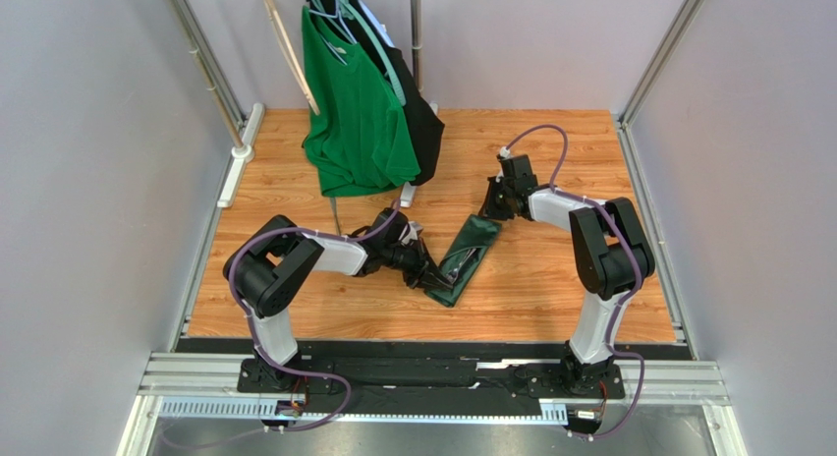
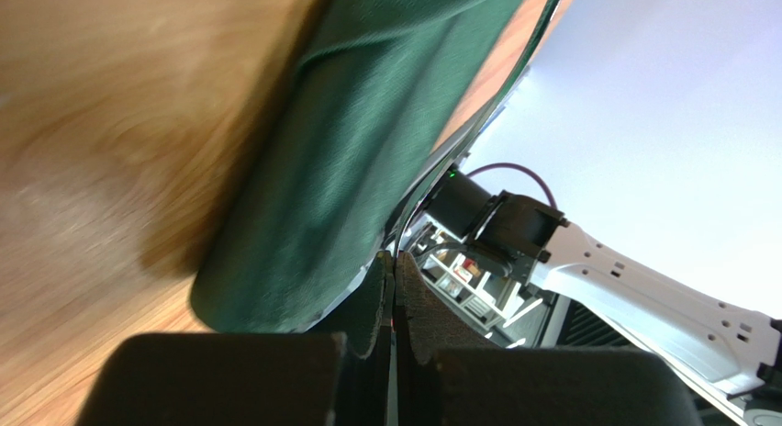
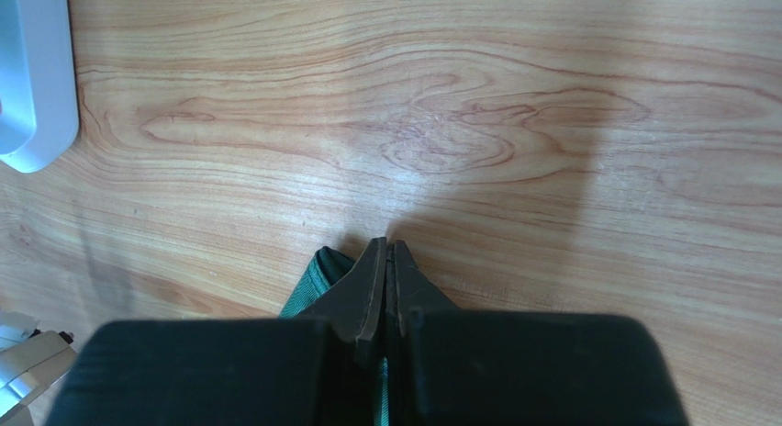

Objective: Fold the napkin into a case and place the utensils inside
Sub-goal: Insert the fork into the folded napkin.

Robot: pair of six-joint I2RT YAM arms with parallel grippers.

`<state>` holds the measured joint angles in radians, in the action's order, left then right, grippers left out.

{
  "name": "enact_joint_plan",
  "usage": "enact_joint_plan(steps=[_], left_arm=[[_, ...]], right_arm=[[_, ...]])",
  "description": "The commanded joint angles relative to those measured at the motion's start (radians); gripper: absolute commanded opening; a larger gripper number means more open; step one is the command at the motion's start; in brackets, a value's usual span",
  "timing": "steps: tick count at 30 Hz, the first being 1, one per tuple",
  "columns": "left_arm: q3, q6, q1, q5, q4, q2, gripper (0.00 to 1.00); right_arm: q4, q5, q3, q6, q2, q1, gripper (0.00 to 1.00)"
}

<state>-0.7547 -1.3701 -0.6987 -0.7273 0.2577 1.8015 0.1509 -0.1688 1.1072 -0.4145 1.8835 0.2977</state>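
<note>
While you watch from above, case (image 1: 467, 257): flat, diagonal, mid-bench.
Left gripper (image 1: 432, 275): fingers clenched at its near-edge end.
Right gripper (image 1: 488, 211): fingers pinching its far-edge corner.

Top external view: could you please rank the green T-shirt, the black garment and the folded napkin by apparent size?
1. Green T-shirt: largest.
2. Black garment and napkin: look alike; the garment is mostly hidden behind the T-shirt, so unranked.
</note>
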Motion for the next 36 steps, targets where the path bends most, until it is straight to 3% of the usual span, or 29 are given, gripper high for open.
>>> enact_joint_plan(steps=[1, 26, 28, 30, 33, 34, 35, 36], left_arm=[[-0.043, 0.006, 0.001, -0.007, 0.080, 0.035, 0.00], [-0.155, -0.027, -0.002, -0.003, 0.132, 0.180, 0.01], [-0.144, -0.024, -0.002, -0.007, 0.126, 0.168, 0.15], [-0.126, -0.008, -0.004, -0.008, 0.117, 0.124, 0.48], [-0.103, 0.025, -0.002, -0.004, 0.045, 0.059, 0.56], [-0.103, 0.028, -0.002, -0.023, 0.013, 0.049, 0.68], [-0.104, 0.037, -0.002, -0.027, -0.015, 0.021, 0.87], [-0.124, 0.090, -0.002, -0.027, -0.062, 0.006, 0.97]], right_arm=[[0.007, -0.024, -0.033, -0.012, 0.006, 0.001, 0.00], [-0.001, -0.049, -0.044, -0.020, 0.028, 0.001, 0.00], [-0.004, -0.051, -0.044, -0.021, 0.031, 0.001, 0.00], [-0.002, -0.052, -0.038, -0.020, 0.032, 0.000, 0.00], [0.003, -0.052, -0.026, -0.023, 0.031, 0.000, 0.00], [0.003, -0.054, -0.024, -0.024, 0.032, 0.001, 0.00], [0.004, -0.054, -0.023, -0.023, 0.032, 0.001, 0.00], [0.006, -0.054, -0.021, -0.024, 0.032, 0.001, 0.00]])
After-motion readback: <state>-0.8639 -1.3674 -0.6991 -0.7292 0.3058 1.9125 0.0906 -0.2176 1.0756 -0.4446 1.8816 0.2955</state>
